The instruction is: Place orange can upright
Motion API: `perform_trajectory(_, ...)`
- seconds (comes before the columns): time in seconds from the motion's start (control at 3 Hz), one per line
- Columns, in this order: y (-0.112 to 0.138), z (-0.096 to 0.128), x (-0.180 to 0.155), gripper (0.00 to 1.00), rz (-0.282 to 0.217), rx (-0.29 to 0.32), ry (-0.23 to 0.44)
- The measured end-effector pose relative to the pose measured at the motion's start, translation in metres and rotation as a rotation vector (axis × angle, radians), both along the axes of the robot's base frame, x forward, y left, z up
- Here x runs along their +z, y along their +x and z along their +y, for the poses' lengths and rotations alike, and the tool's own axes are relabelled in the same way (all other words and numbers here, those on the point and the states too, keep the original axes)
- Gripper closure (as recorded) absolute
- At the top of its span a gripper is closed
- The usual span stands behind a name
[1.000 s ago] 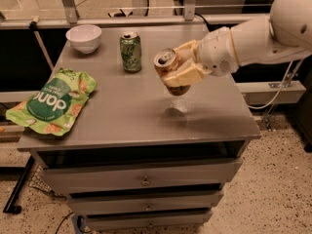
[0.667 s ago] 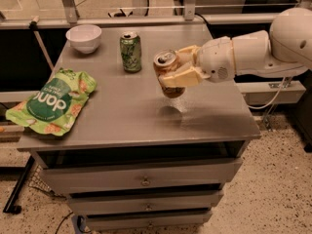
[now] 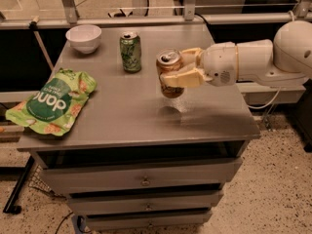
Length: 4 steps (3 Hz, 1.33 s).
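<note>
The orange can is held upright, silver top up, a little above the right middle of the grey table. My gripper reaches in from the right and is shut on the orange can, one finger behind it and one across its front. The can's shadow lies on the table just below it. The green can stands upright to the left, further back.
A white bowl sits at the back left corner. A green snack bag lies flat near the left edge. My white arm spans the table's right side. Drawers front the table below.
The arm has drawn back to a more level pose and the orange can has gone from tilted to upright, staying above much the same spot.
</note>
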<state>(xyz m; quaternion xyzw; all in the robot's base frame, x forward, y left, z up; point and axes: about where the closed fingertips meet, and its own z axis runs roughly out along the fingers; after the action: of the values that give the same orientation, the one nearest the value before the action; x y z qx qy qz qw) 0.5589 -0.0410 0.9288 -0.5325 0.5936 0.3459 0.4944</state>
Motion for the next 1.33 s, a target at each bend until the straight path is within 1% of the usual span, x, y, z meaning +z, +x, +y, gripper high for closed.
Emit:
perform_trajectory(0.33, 0.004, -0.009, -0.005, 1.00, 0.054, -0.031, 0.117)
perform_trajectory(0.67, 0.006, -0.015, -0.013, 1.00, 0.094, -0.052, 0.167)
perform_trajectory(1.0, 0.008, -0.019, -0.025, 1.00, 0.120, -0.075, 0.184)
perform_trajectory(1.33, 0.009, -0.021, -0.035, 0.98, 0.139, -0.091, 0.193)
